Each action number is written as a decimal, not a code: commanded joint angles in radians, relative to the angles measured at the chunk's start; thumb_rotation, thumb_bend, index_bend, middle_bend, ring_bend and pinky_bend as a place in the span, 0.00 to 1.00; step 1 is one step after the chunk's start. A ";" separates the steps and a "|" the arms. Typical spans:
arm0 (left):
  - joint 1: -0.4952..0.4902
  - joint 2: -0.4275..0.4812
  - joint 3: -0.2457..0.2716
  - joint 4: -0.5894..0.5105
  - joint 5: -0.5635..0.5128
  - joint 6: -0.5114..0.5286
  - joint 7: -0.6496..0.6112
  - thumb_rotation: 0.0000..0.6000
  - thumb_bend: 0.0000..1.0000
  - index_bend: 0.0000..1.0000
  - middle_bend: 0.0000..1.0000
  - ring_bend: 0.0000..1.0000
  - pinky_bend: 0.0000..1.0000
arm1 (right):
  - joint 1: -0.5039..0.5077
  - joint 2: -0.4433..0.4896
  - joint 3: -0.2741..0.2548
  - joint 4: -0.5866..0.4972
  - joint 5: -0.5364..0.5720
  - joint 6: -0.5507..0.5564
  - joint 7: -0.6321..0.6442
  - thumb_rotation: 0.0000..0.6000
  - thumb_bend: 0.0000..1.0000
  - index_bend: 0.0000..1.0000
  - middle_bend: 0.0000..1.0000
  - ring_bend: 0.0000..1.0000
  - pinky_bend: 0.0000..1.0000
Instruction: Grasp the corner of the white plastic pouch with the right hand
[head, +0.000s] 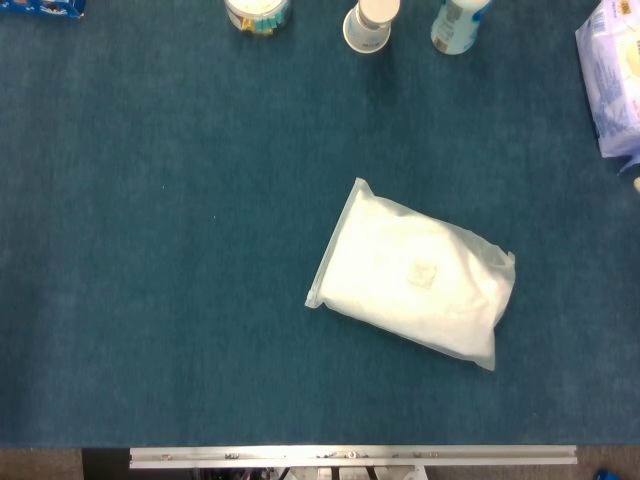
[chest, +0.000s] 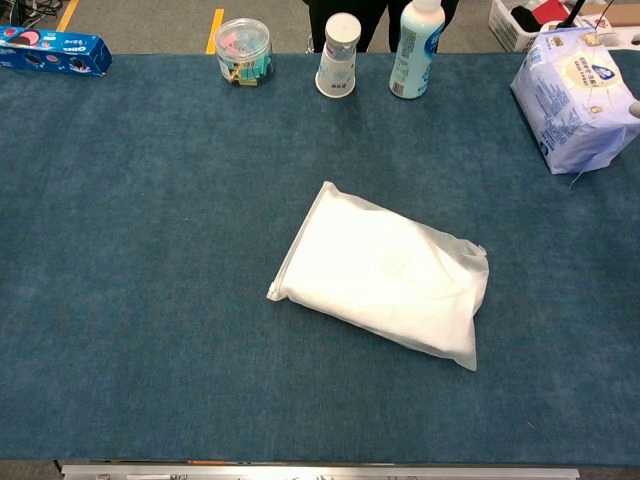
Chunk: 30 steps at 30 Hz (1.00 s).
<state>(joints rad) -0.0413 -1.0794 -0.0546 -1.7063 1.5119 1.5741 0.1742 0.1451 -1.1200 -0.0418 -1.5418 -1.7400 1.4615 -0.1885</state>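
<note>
The white plastic pouch (head: 415, 272) lies flat and tilted on the blue table cloth, right of centre. The chest view shows the same pouch (chest: 385, 275), with its sealed strip along the left edge and its near right corner pointing to the table's front. A small pale tip of my right hand (chest: 636, 105) pokes in at the right edge, far from the pouch; the head view shows the hand (head: 637, 183) as a sliver too. How its fingers stand is hidden. My left hand shows in neither view.
Along the far edge stand a clear tub of clips (chest: 243, 50), a small white-capped bottle and a white bottle (chest: 415, 48). A blue biscuit box (chest: 52, 52) lies far left. A pale blue tissue pack (chest: 578, 95) sits far right.
</note>
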 joint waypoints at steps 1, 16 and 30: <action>0.002 0.001 0.000 -0.005 0.002 0.004 0.000 1.00 0.18 0.48 0.44 0.38 0.51 | 0.001 -0.001 -0.006 0.000 -0.006 -0.005 -0.002 1.00 0.22 0.06 0.46 0.37 0.55; 0.006 0.005 -0.002 -0.008 -0.003 0.008 -0.001 1.00 0.18 0.48 0.44 0.38 0.51 | 0.071 -0.039 -0.056 -0.035 -0.049 -0.166 -0.007 1.00 0.99 0.16 1.00 0.92 0.96; 0.009 0.010 0.003 -0.013 0.001 0.006 0.001 1.00 0.18 0.48 0.44 0.38 0.51 | 0.211 -0.111 -0.039 -0.134 0.061 -0.483 -0.167 1.00 1.00 0.24 1.00 0.95 0.99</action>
<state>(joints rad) -0.0323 -1.0698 -0.0515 -1.7193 1.5129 1.5799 0.1748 0.3322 -1.2138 -0.0885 -1.6613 -1.7017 1.0099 -0.3381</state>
